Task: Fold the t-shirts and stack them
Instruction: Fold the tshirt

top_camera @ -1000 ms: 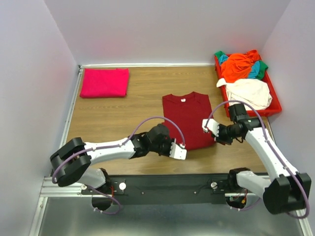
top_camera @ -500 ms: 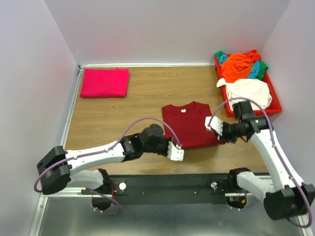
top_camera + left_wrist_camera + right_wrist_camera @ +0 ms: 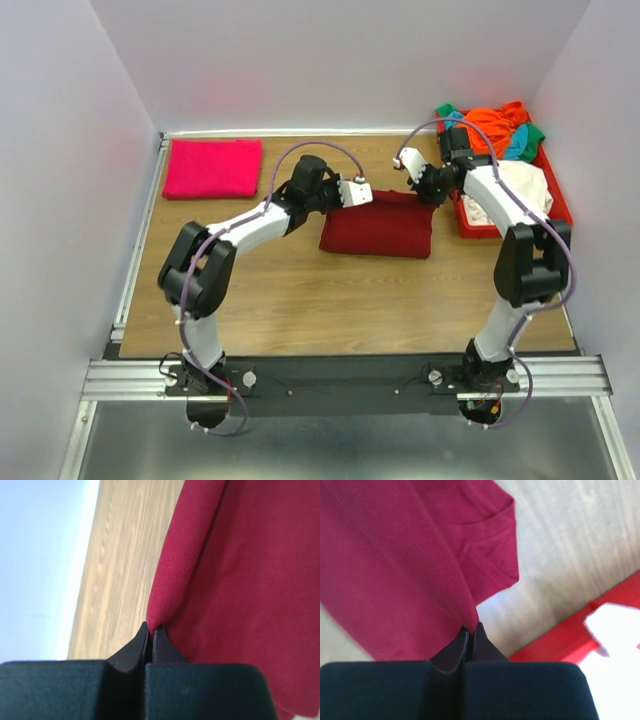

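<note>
The maroon t-shirt (image 3: 378, 228) lies folded in half on the wooden table, its folded-over edge at the far side. My left gripper (image 3: 362, 193) is shut on that edge at the left corner, the cloth (image 3: 235, 570) pinched between the black fingertips (image 3: 142, 640). At the right corner my right gripper (image 3: 408, 166) is shut on the same shirt (image 3: 400, 565). A folded magenta-pink t-shirt (image 3: 213, 167) rests at the far left. Orange (image 3: 492, 131), cream (image 3: 515, 187), green and teal t-shirts are heaped in the red tray (image 3: 553, 215).
The red tray stands at the far right, close to my right arm, and its rim (image 3: 555, 640) shows in the right wrist view. White walls close the table on three sides. Bare wood (image 3: 300, 300) lies in front of the maroon shirt.
Both grippers have carried the maroon shirt's near hem away from the arm bases to the far side, folding the shirt in half. Both arms now stretch far over the table.
</note>
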You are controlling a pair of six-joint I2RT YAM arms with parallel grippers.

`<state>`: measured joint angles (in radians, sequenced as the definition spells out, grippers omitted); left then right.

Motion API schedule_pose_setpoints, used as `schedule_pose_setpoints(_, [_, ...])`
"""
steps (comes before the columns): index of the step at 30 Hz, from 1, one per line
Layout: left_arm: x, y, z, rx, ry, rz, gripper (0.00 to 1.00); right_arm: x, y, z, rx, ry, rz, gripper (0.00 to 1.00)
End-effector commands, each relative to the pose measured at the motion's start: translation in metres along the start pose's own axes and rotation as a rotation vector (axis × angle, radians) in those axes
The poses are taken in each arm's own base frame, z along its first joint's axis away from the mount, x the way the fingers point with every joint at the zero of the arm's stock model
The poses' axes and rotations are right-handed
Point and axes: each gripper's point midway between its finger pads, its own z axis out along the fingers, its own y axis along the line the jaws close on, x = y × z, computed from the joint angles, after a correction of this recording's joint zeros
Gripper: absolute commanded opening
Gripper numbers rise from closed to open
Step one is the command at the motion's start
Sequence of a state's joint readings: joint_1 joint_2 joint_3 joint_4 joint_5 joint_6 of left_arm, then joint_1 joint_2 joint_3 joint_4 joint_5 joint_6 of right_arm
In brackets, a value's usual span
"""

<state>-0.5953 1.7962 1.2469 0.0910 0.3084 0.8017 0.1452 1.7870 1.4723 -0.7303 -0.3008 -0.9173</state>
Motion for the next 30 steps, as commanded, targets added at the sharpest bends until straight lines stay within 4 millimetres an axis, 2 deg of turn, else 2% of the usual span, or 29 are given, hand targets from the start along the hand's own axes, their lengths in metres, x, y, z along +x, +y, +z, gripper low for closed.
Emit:
schedule_pose_setpoints(1, [0.022,0.013,0.023,-0.005,0.028,-0.053,0.0,0.001,-0.052,0.022,0.17,0.048,0.102,0.01])
schedule_pose_setpoints(2, [0.026,0.015,0.027,-0.008,0.036,-0.057,0.0,0.003,-0.056,0.027,0.177,0.059,0.117,0.01])
schedule_pose_setpoints(3, [0.025,0.022,0.031,-0.022,0.038,-0.06,0.0,0.01,-0.056,0.041,0.169,0.08,0.143,0.01])
schedule_pose_setpoints(4, [0.038,0.019,0.037,-0.013,0.06,-0.075,0.0,0.011,-0.06,0.046,0.178,0.084,0.151,0.01])
schedule_pose_setpoints(7, [0.045,0.028,0.046,-0.031,0.076,-0.098,0.0,0.017,-0.069,0.06,0.204,0.107,0.188,0.01])
schedule_pose_setpoints(8, [0.054,0.027,0.052,-0.032,0.102,-0.108,0.0,0.016,-0.074,0.062,0.224,0.106,0.192,0.01])
schedule_pose_setpoints(9, [0.054,0.036,0.054,-0.055,0.112,-0.111,0.0,0.014,-0.079,0.063,0.237,0.099,0.204,0.02])
schedule_pose_setpoints(12, [0.068,0.039,0.061,-0.069,0.157,-0.134,0.0,0.019,-0.081,0.08,0.233,0.112,0.234,0.04])
schedule_pose_setpoints(13, [0.065,0.047,0.063,-0.083,0.153,-0.137,0.0,0.015,-0.086,0.08,0.243,0.104,0.237,0.05])
schedule_pose_setpoints(17, [0.085,0.038,0.07,-0.061,0.23,-0.195,0.0,0.017,-0.089,0.096,0.233,0.103,0.25,0.11])
schedule_pose_setpoints(20, [0.093,0.041,0.069,-0.085,0.277,-0.23,0.0,0.013,-0.095,0.102,0.236,0.089,0.259,0.15])
schedule_pose_setpoints(22, [0.099,0.036,0.068,-0.082,0.303,-0.254,0.0,0.008,-0.102,0.107,0.243,0.073,0.271,0.23])
schedule_pose_setpoints(24, [0.108,0.027,0.068,-0.068,0.34,-0.291,0.0,0.005,-0.109,0.114,0.262,0.064,0.299,0.37])
schedule_pose_setpoints(25, [0.111,0.032,0.068,-0.095,0.362,-0.315,0.04,0.004,-0.114,0.114,0.281,0.063,0.316,0.49])
schedule_pose_setpoints(26, [0.127,0.029,0.07,-0.117,0.417,-0.357,0.21,0.002,-0.12,0.115,0.308,0.056,0.335,0.65])
schedule_pose_setpoints(27, [0.138,0.035,0.068,-0.168,0.465,-0.407,0.44,0.002,-0.127,0.113,0.347,0.057,0.356,0.72])
schedule_pose_setpoints(28, [0.15,0.047,0.063,-0.257,0.546,-0.496,0.55,-0.004,-0.139,0.106,0.404,0.034,0.382,0.9])
schedule_pose_setpoints(29, [0.16,0.057,0.055,-0.296,0.58,-0.554,0.6,-0.007,-0.145,0.101,0.435,0.021,0.401,1.0])
schedule_pose_setpoints(30, [0.159,0.063,0.049,-0.297,0.589,-0.591,0.94,-0.006,-0.149,0.095,0.469,0.019,0.427,1.0])
